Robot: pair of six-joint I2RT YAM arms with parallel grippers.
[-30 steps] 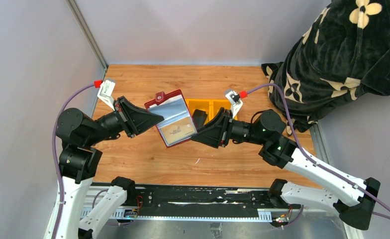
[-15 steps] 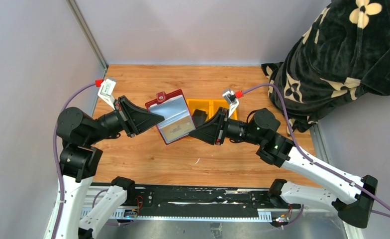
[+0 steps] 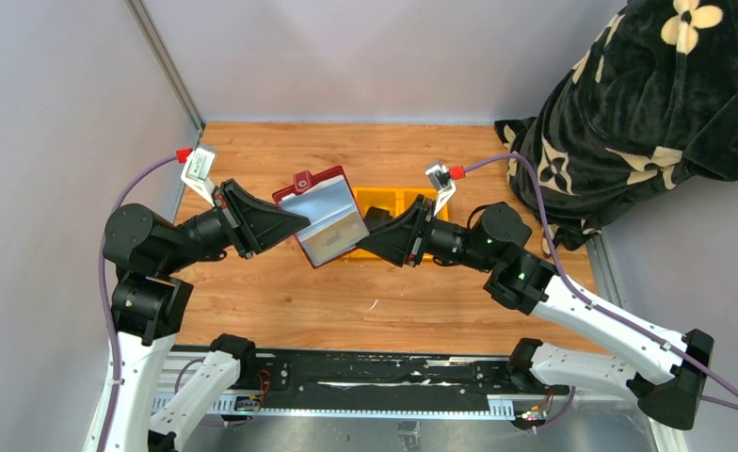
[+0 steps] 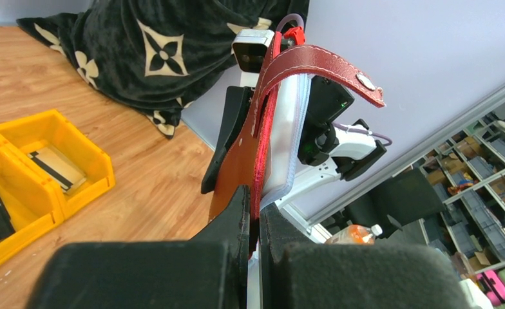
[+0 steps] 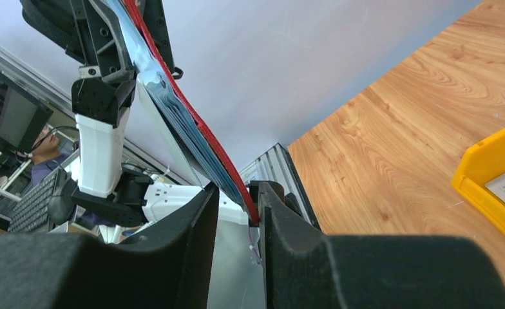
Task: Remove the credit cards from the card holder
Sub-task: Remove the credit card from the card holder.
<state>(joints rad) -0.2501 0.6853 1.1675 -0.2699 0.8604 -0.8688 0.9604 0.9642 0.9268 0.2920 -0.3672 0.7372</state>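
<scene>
The maroon card holder (image 3: pixel 320 215) hangs open above the table, its silvery sleeves facing up. A tan credit card (image 3: pixel 335 242) shows through the lower sleeve. My left gripper (image 3: pixel 296 222) is shut on the holder's left edge; in the left wrist view its jaws (image 4: pixel 255 215) pinch the red cover (image 4: pixel 247 151). My right gripper (image 3: pixel 361 247) is at the holder's lower right corner. In the right wrist view its jaws (image 5: pixel 237 196) stand apart, with the red edge (image 5: pixel 234 180) and sleeves between them, close to the right finger (image 5: pixel 279 215).
A yellow tray (image 3: pixel 399 198) sits behind the holder. A pale card (image 4: pixel 55 168) lies in one compartment and a dark object (image 3: pixel 377 222) in another. A black floral cloth (image 3: pixel 629 113) is heaped at the far right. Grey walls close the left and back.
The card holder has moved a little back and left and looks shorter. The right gripper followed it, sliding slightly further from the arm bases. The left gripper kept its grip.
</scene>
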